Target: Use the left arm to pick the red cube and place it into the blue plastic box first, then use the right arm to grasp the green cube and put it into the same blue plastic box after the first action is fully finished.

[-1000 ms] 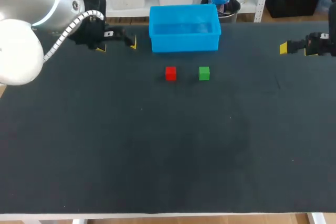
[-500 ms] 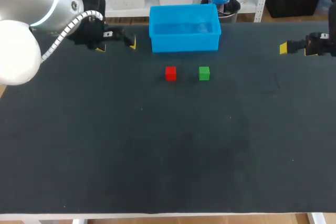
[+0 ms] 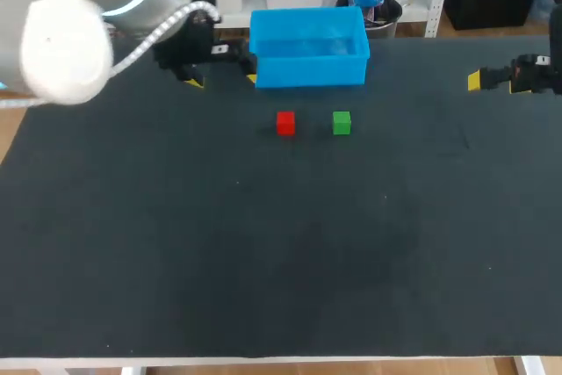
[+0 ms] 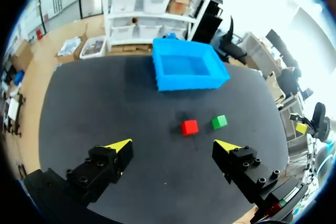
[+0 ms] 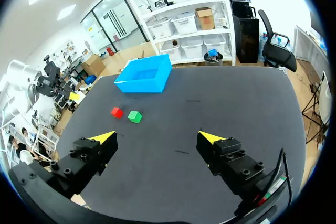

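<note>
The red cube (image 3: 285,123) sits mid-frame beside the green cube (image 3: 342,123), just below the blue plastic box (image 3: 309,71). The left claw (image 3: 223,81) hovers upper left, wide open and empty, probably lining up; the right claw (image 5: 157,137), open and empty too, hangs far right, out of the way.

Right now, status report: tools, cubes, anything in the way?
Open and empty: left tool, right tool. On table, outside blue box: red cube, green cube. Nothing between left tool and red cube.
</note>
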Action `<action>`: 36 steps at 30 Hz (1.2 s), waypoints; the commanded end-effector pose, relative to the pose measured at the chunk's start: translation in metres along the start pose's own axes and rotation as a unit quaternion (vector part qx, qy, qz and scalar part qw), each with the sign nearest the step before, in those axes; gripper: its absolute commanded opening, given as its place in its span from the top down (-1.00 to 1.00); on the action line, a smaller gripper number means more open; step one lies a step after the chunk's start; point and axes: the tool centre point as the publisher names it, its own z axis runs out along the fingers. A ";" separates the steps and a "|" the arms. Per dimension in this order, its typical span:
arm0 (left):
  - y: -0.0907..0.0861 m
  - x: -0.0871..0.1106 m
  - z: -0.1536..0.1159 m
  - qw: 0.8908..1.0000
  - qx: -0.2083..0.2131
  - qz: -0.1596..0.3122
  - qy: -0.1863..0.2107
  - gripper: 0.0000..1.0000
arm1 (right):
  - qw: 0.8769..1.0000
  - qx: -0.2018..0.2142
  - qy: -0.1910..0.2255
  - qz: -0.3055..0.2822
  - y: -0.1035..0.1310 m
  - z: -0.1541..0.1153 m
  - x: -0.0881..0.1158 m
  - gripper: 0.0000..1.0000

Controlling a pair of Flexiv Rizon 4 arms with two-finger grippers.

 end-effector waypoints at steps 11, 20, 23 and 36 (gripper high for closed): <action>-0.034 -0.014 0.055 0.995 -0.074 -0.013 0.059 -1.00 | 1.000 0.001 0.001 0.000 0.000 0.001 0.000 -1.00; -0.047 -0.012 0.072 0.994 -0.089 -0.015 0.060 -1.00 | 1.000 0.001 0.001 0.000 0.000 0.001 0.000 -1.00; -0.050 -0.011 0.078 0.994 -0.092 -0.015 0.062 -1.00 | 1.000 0.001 0.001 0.000 0.000 0.001 0.000 -1.00; -0.054 0.003 0.109 0.992 -0.105 -0.026 0.062 -1.00 | 1.000 0.001 0.001 0.000 0.000 0.001 0.000 -1.00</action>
